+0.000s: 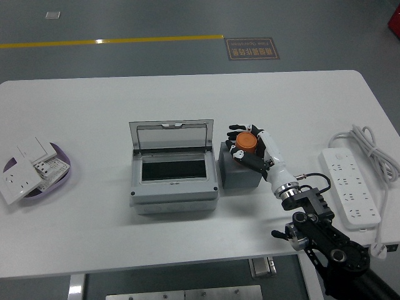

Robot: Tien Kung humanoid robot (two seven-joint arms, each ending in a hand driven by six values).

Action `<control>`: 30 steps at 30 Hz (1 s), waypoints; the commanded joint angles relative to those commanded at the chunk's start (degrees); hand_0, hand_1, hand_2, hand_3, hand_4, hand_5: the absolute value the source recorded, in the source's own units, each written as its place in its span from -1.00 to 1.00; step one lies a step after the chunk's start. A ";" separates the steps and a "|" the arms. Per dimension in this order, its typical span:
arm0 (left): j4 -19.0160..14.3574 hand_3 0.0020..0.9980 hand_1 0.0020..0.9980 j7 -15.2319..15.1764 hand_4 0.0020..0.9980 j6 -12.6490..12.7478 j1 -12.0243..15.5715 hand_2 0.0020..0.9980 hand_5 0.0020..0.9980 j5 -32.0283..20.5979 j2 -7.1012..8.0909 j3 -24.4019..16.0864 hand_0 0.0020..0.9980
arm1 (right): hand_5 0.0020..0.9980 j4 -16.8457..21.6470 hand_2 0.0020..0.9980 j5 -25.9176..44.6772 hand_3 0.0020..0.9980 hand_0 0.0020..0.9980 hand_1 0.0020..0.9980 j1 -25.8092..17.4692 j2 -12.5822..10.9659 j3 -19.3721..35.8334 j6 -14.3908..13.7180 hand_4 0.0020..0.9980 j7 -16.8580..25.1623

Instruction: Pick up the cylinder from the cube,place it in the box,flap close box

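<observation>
Grasping step, first of three: right robot hand (249,149) has its fingers curled round the orange cylinder (245,142), thumb side near, other fingers behind it. Cylinder looks to be seated on the grey cube (240,170), beside the palm; can't tell if it has lifted clear yet. Left robot hand not visible.

Just left of the robot hand, touching or nearly touching the cube: the box (173,176), lid (172,136) stood up at its far edge, cavity open and dark.

Next move, my read: lift straight up first, then carry left over the opening and lower in. Short travel, but the raised lid sits just beyond the drop zone, so keep the fingers on the near side of it. Release, then push the lid forward and down to shut.

Right of the hand: power strip (350,186) with cable. Far left on the bench (187,94): dish of sockets (34,173). Both well clear.
</observation>
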 joint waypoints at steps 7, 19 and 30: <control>0.00 0.30 0.33 -0.04 0.46 -0.01 -0.05 0.18 -0.43 -0.03 -0.01 0.01 0.27 | -1.00 -0.18 0.03 0.31 0.01 0.19 0.12 -0.02 0.09 -0.28 -0.34 -0.44 -0.21; 0.00 0.30 0.33 -0.12 0.46 0.00 -0.05 0.18 -0.43 -0.09 0.00 -0.09 0.27 | -1.00 0.79 -0.10 1.22 -0.24 0.01 -0.02 0.18 0.19 -0.71 -2.18 -0.56 1.41; 0.00 0.30 0.33 -0.12 0.46 0.05 0.05 0.18 -0.44 -0.25 -0.01 -0.14 0.27 | -1.00 7.89 -0.12 -1.27 -0.28 -0.02 -0.05 0.23 -0.64 -1.66 -4.97 -0.63 1.23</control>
